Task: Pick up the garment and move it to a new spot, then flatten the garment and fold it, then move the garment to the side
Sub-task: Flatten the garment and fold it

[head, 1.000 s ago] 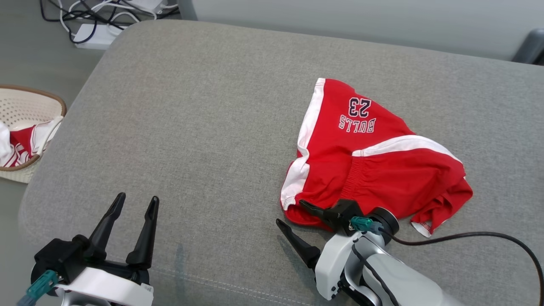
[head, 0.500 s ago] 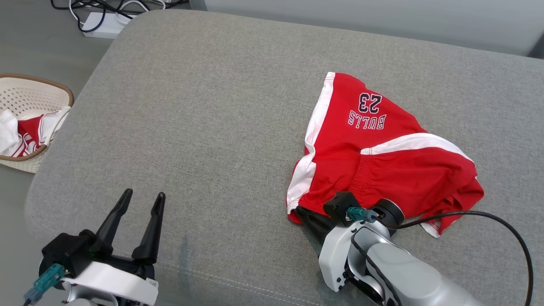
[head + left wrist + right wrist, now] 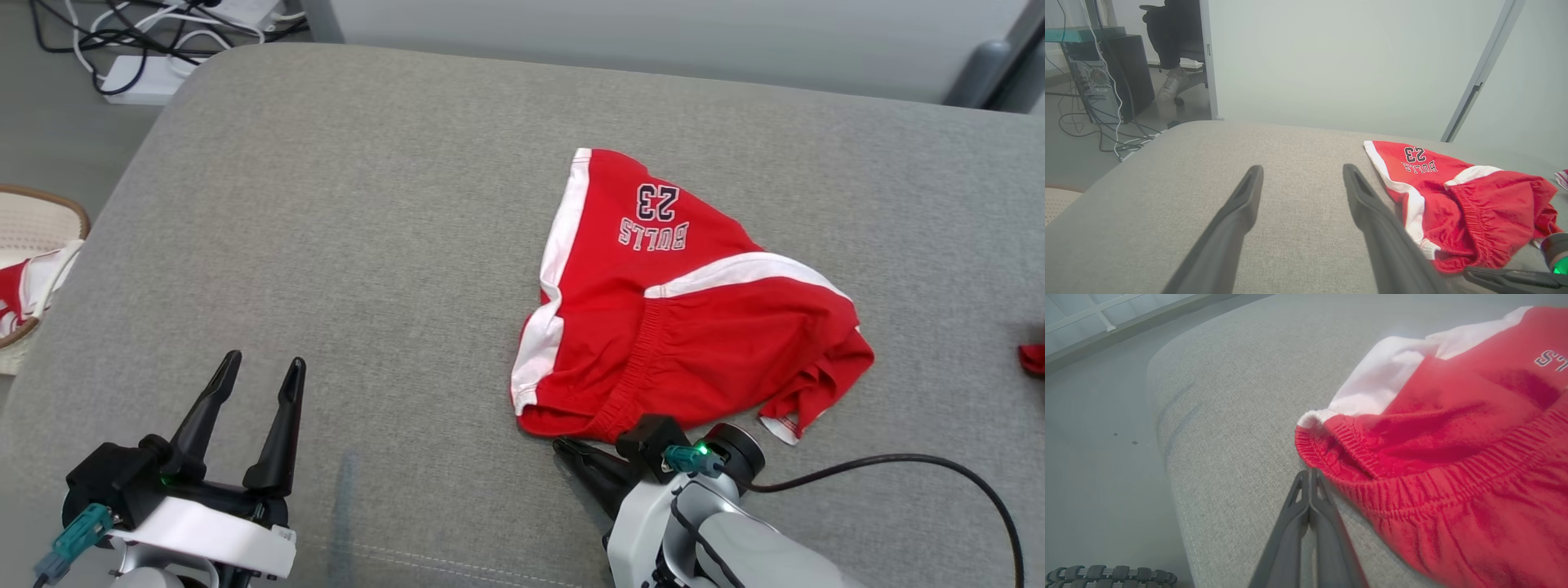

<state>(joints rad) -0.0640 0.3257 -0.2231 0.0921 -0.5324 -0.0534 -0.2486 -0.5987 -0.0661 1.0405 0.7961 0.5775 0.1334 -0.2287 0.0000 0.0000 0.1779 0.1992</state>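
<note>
Nearest, the left hand (image 3: 265, 360) sits spread and empty, raised over the grey padded surface (image 3: 367, 204) and well apart from the work. The right hand (image 3: 1310, 473) is pressed together, its tips right at the elastic waistband (image 3: 1412, 486) of the red shorts (image 3: 694, 327), which lie crumpled right of centre. No cloth seems caught between the tips. Lifting now would likely come up empty, and nudging forward would bunch the waistband further.

white-grey forearms (image 3: 735, 547) carry a black long-fingered left gripper (image 3: 265, 359) and right gripper (image 3: 562, 445), teal connectors (image 3: 686, 459), a black cable (image 3: 898, 461).
</note>
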